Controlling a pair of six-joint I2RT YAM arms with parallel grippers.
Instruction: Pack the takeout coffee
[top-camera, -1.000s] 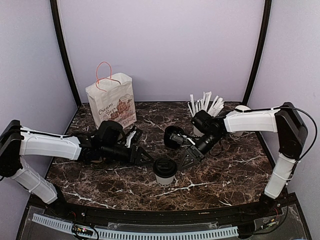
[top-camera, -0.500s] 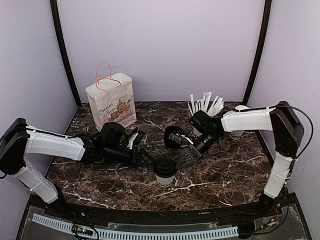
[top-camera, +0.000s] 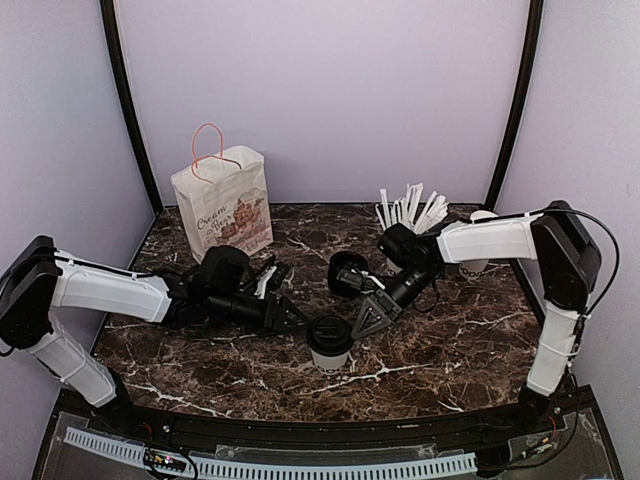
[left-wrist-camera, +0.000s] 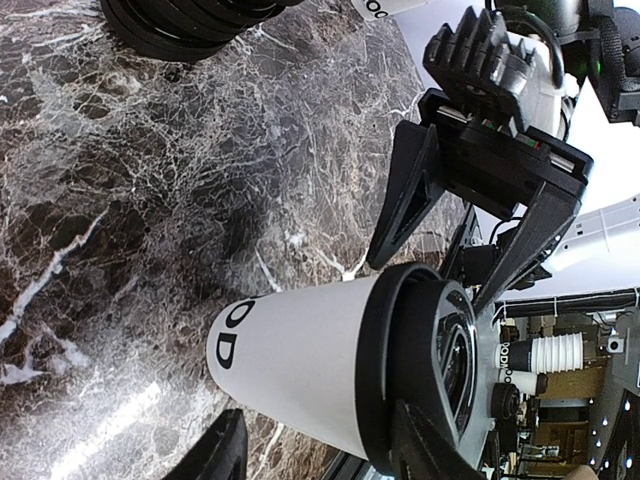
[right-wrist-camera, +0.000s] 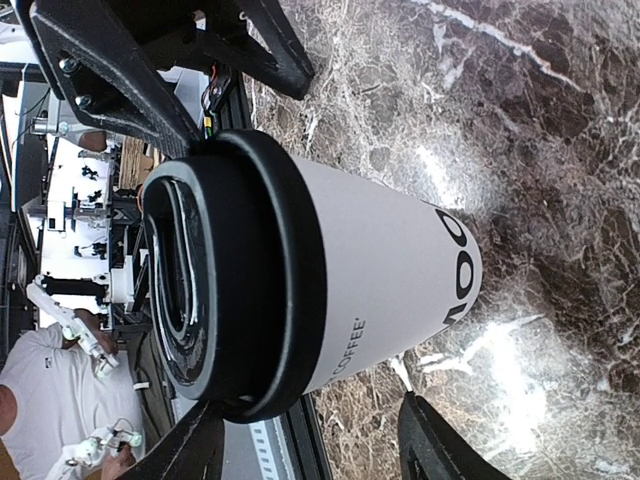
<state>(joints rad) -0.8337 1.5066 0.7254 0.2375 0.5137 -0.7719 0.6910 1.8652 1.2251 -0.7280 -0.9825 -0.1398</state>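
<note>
While the takeout coffee (top-camera: 329, 345) stands upright on the dark marble surface (top-camera: 450, 345), near the front edge and about midway across, I reach toward it from both sides. My left hand (top-camera: 297, 323) lies low just left of the cup with its fingers spread. In my left wrist view the cup sits between the two fingertips (left-wrist-camera: 222, 455), and I cannot tell whether either one touches it. My right hand (top-camera: 372, 320) comes in from the right and slightly farther back, pointing down at the cup. Its fingers are also spread apart, and the black dome lid and white wall fill the gap ahead of them. From that wrist I can read small "COFFEE" print on the side, with larger dark lettering at the base. Farther back, a stack of black lids (top-camera: 349, 274) lies between my two arms. A white paper bag (top-camera: 222, 208) with pink handles stands at the far left, and a cup of white sticks (top-camera: 405, 212) stands at the far right.
</note>
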